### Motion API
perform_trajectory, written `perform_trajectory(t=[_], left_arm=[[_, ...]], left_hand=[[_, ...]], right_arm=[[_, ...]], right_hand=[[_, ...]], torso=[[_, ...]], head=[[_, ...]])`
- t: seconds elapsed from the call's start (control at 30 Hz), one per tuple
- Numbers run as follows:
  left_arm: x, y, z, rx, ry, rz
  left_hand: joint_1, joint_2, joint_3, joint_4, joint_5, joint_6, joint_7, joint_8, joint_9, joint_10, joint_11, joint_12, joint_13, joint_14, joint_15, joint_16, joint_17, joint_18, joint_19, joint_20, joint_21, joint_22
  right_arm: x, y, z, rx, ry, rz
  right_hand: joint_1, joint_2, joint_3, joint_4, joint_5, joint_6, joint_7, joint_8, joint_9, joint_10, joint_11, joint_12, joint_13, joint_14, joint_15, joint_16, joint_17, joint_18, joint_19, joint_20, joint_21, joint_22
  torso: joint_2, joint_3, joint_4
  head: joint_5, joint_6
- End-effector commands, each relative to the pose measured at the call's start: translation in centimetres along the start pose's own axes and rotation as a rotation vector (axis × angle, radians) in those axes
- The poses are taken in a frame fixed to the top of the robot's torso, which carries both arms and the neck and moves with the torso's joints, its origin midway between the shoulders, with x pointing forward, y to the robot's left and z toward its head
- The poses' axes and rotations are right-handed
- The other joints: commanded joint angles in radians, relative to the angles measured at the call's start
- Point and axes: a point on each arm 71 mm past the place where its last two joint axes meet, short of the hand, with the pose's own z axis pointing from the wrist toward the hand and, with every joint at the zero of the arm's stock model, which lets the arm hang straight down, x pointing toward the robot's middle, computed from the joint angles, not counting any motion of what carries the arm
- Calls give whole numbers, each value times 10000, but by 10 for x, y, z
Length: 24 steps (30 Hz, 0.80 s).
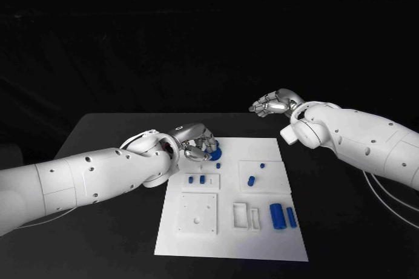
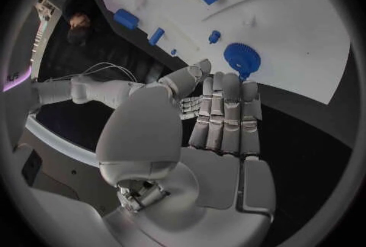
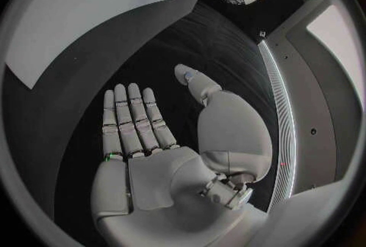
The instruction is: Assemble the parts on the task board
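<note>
- the white board [image 1: 262, 242] lies flat in the middle of the black bench [image 1: 105, 242], with raised white frames and small blue parts scattered on it.
- a blue gear [image 2: 243, 59] sits at the board's far left corner; two blue cylinders [image 1: 283, 216] lie near the right edge.
- the left robot hand [image 1: 197, 143] hovers at that far corner, the gear just beyond its fingertips [image 2: 229, 85]; fingers partly curled and close together, holding nothing.
- the right robot hand [image 1: 275, 103] hangs over bare bench beyond the board's far right corner, well apart from the parts; fingers [image 3: 131, 116] spread flat, holding nothing.
</note>
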Motion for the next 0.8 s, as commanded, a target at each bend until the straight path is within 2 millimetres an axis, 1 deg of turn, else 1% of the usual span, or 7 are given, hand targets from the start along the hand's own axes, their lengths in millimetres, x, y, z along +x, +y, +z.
perform_trajectory(t=[0.03, 0.2, 0.33, 0.4, 0.5, 0.63, 0.8], left_arm=[[5, -7, 7, 924, 558, 1350], [11, -13, 15, 1228, 899, 1965], [14, -16, 19, 1153, 1090, 2005], [15, -17, 20, 1161, 1139, 2012], [15, -18, 23, 1120, 1172, 2038], [20, -17, 26, 1039, 1444, 2167], [28, -13, 25, 912, 1742, 2315]], left_hand=[[48, 115, 34, -44, 237, 38, 7, -94, -58, -122, 139, -372, -101, 72, 49, 43, -12, 205, 104, -249, 32, 26], [59, 125, -26, -62, 166, 22, 17, -207, -145, -86, 165, -753, -172, 161, 85, 111, 1, 286, 191, -206, 77, 88], [-133, -17, -156, 60, -6, -10, 24, -285, -201, -29, 183, -965, -194, 162, 96, 121, -6, 307, 214, -187, 84, 122], [-462, -251, -317, 298, -399, -144, 49, -391, -259, -124, 256, -1160, -234, 121, 156, 90, -28, 306, 200, -141, 52, 121], [-520, -356, -370, 458, -405, -294, 64, -506, -331, -241, 302, -1388, -286, 102, 204, 71, -47, 361, 184, -100, 6, 117], [-387, -385, -365, 523, -373, -504, 40, -658, -443, -356, 337, -1664, -386, 117, 240, 87, -54, 426, 205, -51, -12, 135], [-349, -417, -382, 552, -372, -598, 19, -723, -505, -430, 343, -1808, -440, 113, 246, 92, -58, 440, 207, -37, -18, 150]], right_arm=[[2, 1, 0, -117, 141, -26], [3, 2, 1, -130, 178, -22], [4, 3, 1, -137, 196, -19], [4, 3, 1, -140, 211, -17], [5, 3, 1, -151, 240, -14], [3, 2, 0, -149, 200, -17], [3, 3, -1, -157, 212, -16]], right_hand=[[40, 10, -54, -15, 69, -73, 400, 18, -12, -6, 24, -22, -16, -74, -21, 32, -14, -165, -51, -22, -51, 13], [38, 15, -54, -12, 70, -74, 400, 18, -12, -6, 24, -22, -16, -74, -21, 34, -15, -165, -50, -21, -52, 14], [36, 18, -56, -11, 70, -75, 401, 19, -13, -6, 24, -22, -16, -75, -21, 36, -16, -165, -50, -21, -54, 16], [35, 18, -56, -11, 71, -75, 401, 19, -13, -7, 24, -21, -16, -75, -21, 37, -17, -165, -50, -21, -55, 17], [33, 20, -57, -10, 72, -76, 402, 20, -14, -7, 24, -21, -16, -76, -21, 38, -18, -165, -49, -21, -56, 18], [30, 21, -59, -8, 74, -76, 403, 20, -14, -7, 24, -21, -16, -77, -21, 40, -20, -165, -49, -20, -58, 20], [29, 22, -60, -8, 75, -77, 404, 21, -14, -7, 24, -21, -16, -77, -21, 41, -21, -165, -49, -20, -59, 22]], torso=[[7, -6, -15], [11, -5, -32], [8, 8, -15], [9, 13, -19], [4, 17, -10], [0, 27, 0], [2, 10, -1]], head=[[-10, 16], [-41, 18], [-81, 17], [-88, 0], [-99, -13], [-98, -70], [-105, -119]])
